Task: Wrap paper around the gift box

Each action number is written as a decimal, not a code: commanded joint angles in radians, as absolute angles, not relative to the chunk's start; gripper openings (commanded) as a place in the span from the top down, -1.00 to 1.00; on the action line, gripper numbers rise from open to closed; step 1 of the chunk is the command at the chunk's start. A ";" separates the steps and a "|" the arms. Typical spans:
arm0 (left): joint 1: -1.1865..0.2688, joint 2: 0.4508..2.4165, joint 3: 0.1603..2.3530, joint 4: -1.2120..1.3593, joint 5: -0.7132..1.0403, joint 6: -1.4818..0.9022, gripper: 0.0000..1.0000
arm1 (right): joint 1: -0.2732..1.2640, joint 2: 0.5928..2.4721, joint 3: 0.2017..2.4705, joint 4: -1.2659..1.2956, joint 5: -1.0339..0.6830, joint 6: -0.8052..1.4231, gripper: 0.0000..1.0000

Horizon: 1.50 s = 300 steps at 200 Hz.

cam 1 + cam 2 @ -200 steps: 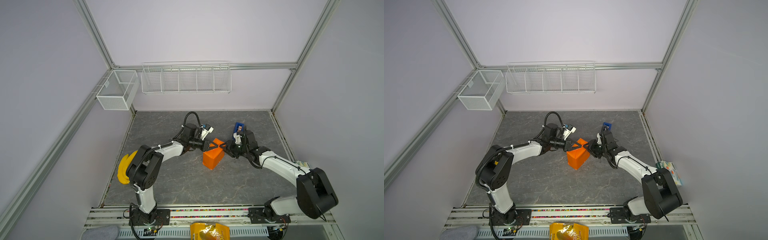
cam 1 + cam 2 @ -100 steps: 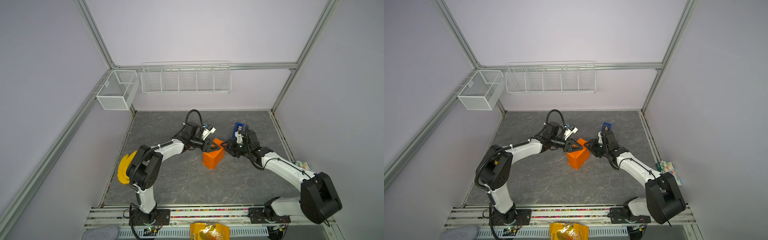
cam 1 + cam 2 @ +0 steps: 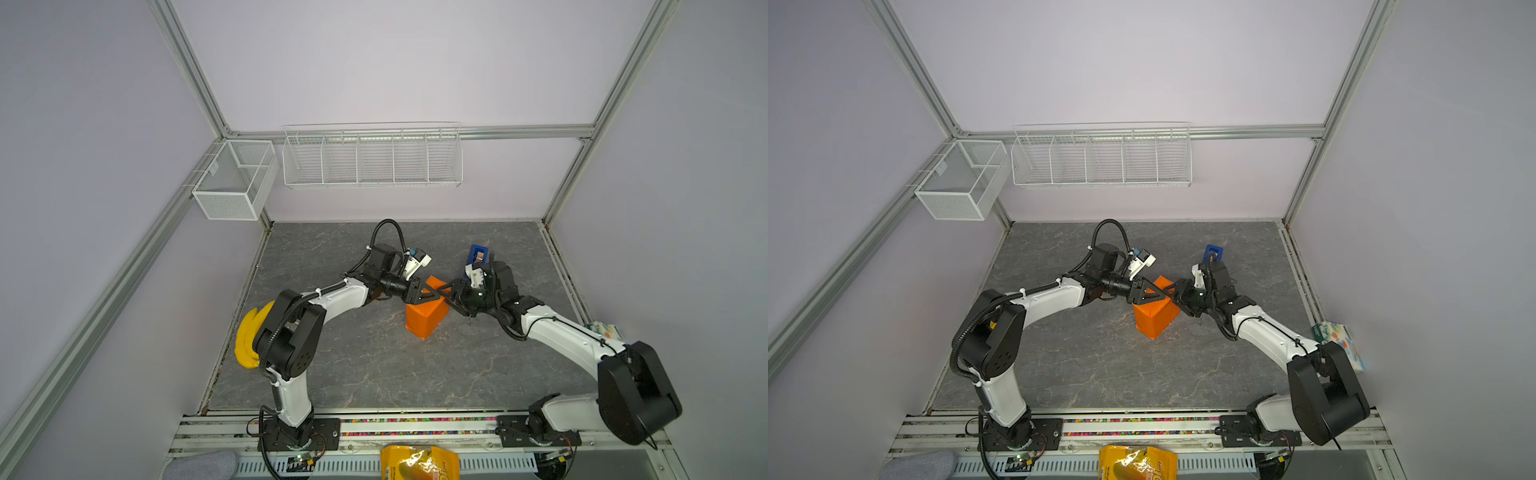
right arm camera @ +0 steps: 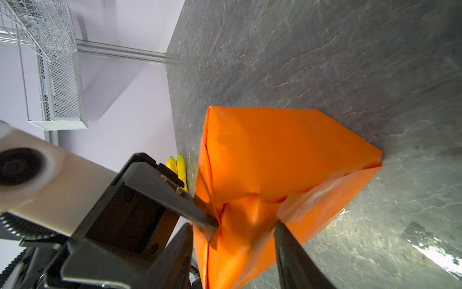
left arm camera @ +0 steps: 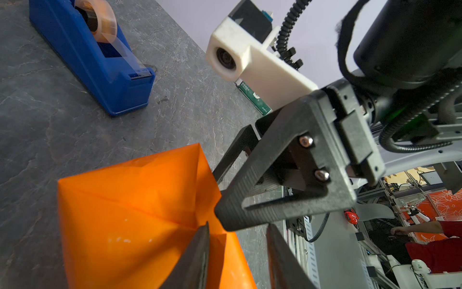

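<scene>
You can't see the gift box under the orange paper at mid-frame, where left gripper and right gripper meet, both with jaws apart.

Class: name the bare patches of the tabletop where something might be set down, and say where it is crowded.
Widest bare patch: the near half of the table, between the orange paper and the front rail. Also: the far left corner behind the left arm. Crowded: the middle, where left gripper and right gripper meet at the paper, tape dispenser behind.
</scene>
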State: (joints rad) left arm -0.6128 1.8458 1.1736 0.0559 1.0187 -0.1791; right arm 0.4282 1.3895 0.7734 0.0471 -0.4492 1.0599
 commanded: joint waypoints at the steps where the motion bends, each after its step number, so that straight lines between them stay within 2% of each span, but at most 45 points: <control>1: -0.624 1.902 1.143 0.000 0.982 -0.196 0.21 | 0.434 1.422 0.746 0.141 -0.532 1.098 -0.16; 29: -0.624 1.901 1.144 -0.001 0.983 -0.194 0.20 | 0.434 1.442 0.728 0.165 -0.543 1.106 -0.19; 110: -0.625 1.901 1.149 -0.008 0.983 -0.195 0.20 | 0.434 1.461 0.697 0.186 -0.563 1.114 0.09; 163: -0.625 1.901 1.147 -0.011 0.983 -0.195 0.21 | 0.434 1.426 0.690 0.188 -0.562 1.112 -0.09; 206: -0.625 1.901 1.147 -0.009 0.984 -0.195 0.21 | 0.445 1.450 0.689 0.237 -0.585 1.129 -0.13; 254: -0.624 1.864 1.168 -0.038 0.963 -0.197 0.21 | 0.444 1.454 0.693 0.089 -0.536 1.073 0.12; 300: -0.619 1.759 1.249 -0.134 0.884 -0.174 0.19 | 0.442 1.473 0.698 0.054 -0.538 1.043 0.21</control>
